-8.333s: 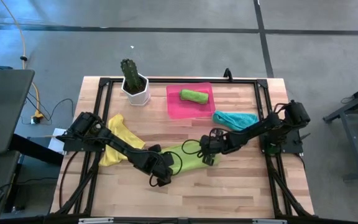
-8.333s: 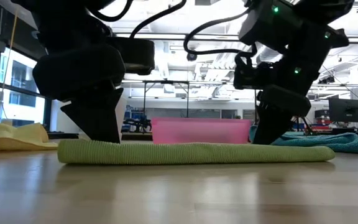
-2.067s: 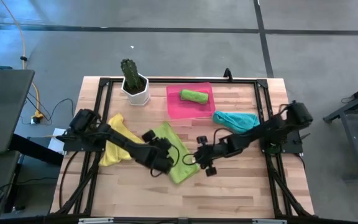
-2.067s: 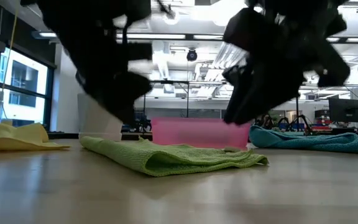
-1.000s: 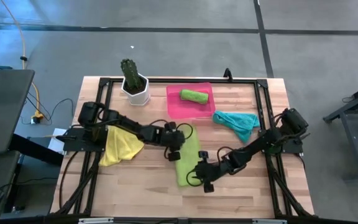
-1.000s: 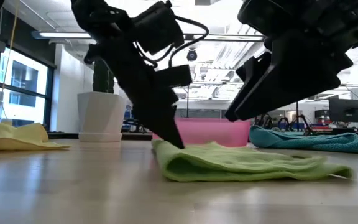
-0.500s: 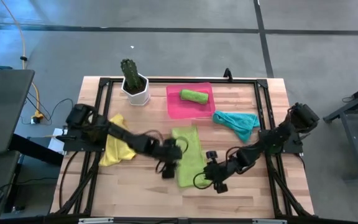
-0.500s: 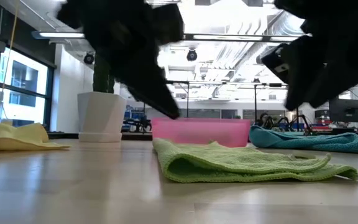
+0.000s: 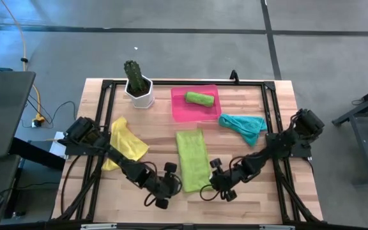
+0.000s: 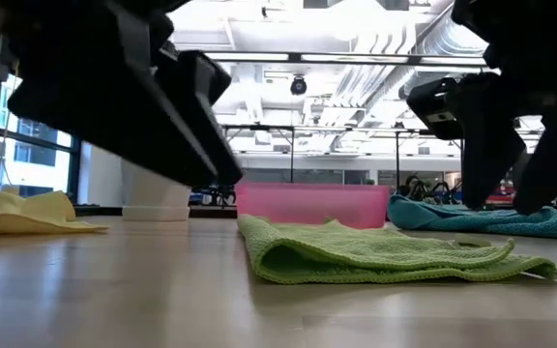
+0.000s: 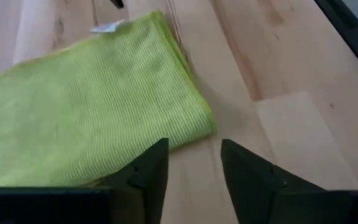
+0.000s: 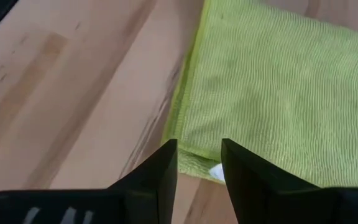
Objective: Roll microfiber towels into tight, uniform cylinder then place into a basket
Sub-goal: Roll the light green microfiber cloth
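Lime-green folded microfiber towel (image 9: pixel 193 160) lies flat mid-table, soft, limp, light; best pinched at its near corners, where left gripper (image 11: pixel 193 163) and right gripper (image 12: pixel 199 160) hover, jaws apart, empty.

Bright overhead light, soft shadows, low view arms blurred

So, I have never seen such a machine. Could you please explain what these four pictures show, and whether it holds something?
Two dark robot arms work at a wooden table. One camera looks down from above, one sits at table height, and one rides on each wrist. The left gripper and right gripper are open beside the near corners of a folded lime green towel; neither holds anything. A yellow towel, a teal towel, a potted cactus and a pink basket with one rolled green towel also lie there.
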{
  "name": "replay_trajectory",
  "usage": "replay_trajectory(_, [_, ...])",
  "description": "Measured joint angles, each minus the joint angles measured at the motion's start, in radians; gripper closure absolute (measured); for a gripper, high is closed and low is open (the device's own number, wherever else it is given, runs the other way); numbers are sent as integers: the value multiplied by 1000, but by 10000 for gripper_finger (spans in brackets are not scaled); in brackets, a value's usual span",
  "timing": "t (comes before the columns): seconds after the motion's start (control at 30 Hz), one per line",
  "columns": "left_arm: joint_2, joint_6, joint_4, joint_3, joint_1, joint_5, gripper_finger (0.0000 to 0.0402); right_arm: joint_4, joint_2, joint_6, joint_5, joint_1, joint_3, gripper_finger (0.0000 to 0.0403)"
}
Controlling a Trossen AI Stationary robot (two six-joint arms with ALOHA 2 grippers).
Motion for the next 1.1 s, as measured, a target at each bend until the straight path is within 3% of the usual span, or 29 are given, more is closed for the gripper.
replay_trajectory(0.2, [30,5,31,1,-3,-1,212,-2,4,1,-6,5,0,243])
replay_trajectory(0.4, [74,195,69,1,-2,-2,183,0,4,-104,-38,5,0,206])
replay_trajectory(0.9, [127,390,141,3,34,-35,185,36,100,-180,32,7,3,201])
replay_trajectory(1.1, [130,353,165,2,41,-13,186,58,104,-178,64,7,2,202])
